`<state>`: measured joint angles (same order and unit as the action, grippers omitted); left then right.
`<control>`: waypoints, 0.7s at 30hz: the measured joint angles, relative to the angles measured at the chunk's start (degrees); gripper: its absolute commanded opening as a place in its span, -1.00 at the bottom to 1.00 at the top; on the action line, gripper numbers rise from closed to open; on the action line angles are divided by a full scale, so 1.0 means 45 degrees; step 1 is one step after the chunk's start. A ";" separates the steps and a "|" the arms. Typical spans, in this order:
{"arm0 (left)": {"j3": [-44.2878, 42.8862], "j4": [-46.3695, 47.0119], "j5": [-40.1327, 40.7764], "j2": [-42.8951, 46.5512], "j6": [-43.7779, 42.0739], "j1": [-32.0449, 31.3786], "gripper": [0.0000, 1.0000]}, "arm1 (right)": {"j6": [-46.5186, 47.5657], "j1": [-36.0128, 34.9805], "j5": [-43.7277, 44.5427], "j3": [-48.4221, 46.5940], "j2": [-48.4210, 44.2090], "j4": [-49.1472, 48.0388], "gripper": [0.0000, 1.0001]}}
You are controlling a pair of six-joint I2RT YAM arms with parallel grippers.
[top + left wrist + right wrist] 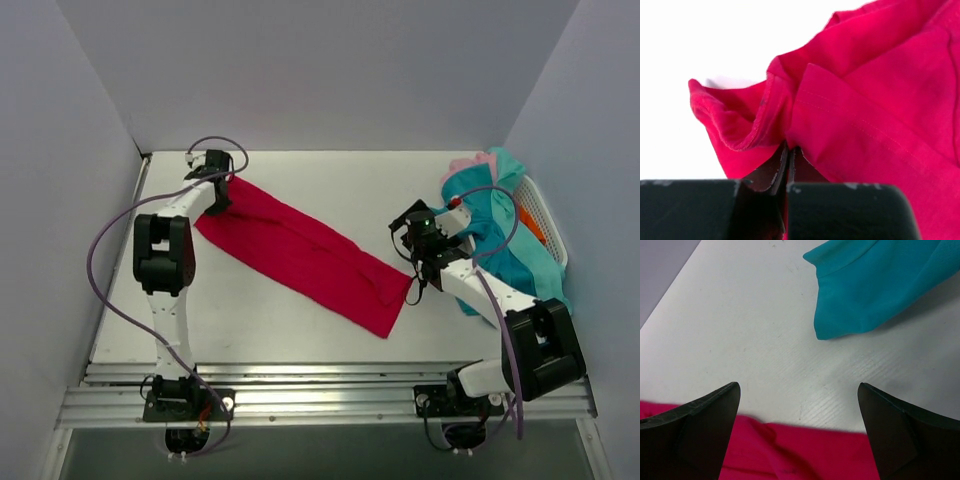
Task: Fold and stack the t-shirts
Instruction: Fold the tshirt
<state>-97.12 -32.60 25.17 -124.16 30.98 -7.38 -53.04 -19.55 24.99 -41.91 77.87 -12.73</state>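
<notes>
Crimson hem sits closest to the lens in the left wrist view, where the red t-shirt (865, 100) bunches at the left gripper (789, 152), whose jaws are pressed together on a fold of its corner. From above, we see this shirt lying on the table (330, 190) as a long band, running from upper left to lower right of the frame. Our left gripper pinches the upper-left end. The right gripper (799, 390) hangs just over the lower-right end, fingers spread wide and holding nothing, with the red edge below them. We judge the right arm nearer that free end. Teal t-shirts (515, 250) spill from the basket (548, 215) at right.
</notes>
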 measured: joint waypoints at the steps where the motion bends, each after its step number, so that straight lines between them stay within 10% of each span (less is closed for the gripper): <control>1: -0.1049 -0.0117 -0.0049 -0.0699 -0.0073 0.0053 -0.95 | 0.0000 0.0044 -0.0029 0.0005 0.0151 -0.0146 0.99; 8: -1.0593 -0.1302 -0.2380 -0.6572 -0.0753 0.0243 -0.95 | 0.0015 0.0257 -0.0301 0.0019 0.1137 -0.1015 0.96; 10: -1.1783 -0.0787 -0.4279 -0.7456 -0.0967 0.0257 -0.65 | 0.0019 0.0257 -0.0355 0.0019 0.1457 -0.1375 0.96; 11: -1.1944 -0.0491 -0.5090 -0.7621 -0.1073 0.0243 -0.35 | 0.0029 0.0257 -0.0403 0.0019 0.1617 -0.1520 0.96; 12: -1.1934 -0.0204 -0.5863 -0.7674 -0.1166 0.0223 0.87 | 0.0034 0.0253 -0.0432 0.0019 0.1773 -0.1627 0.96; 21: -0.5314 0.3585 -0.8344 -0.3230 -0.1360 0.0024 0.88 | 0.0189 0.0170 -0.0612 0.0058 0.2244 -0.1982 0.94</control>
<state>-121.03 -16.47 -12.38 -138.69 24.86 -7.27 -52.18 -18.79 22.24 -41.65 87.96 -21.65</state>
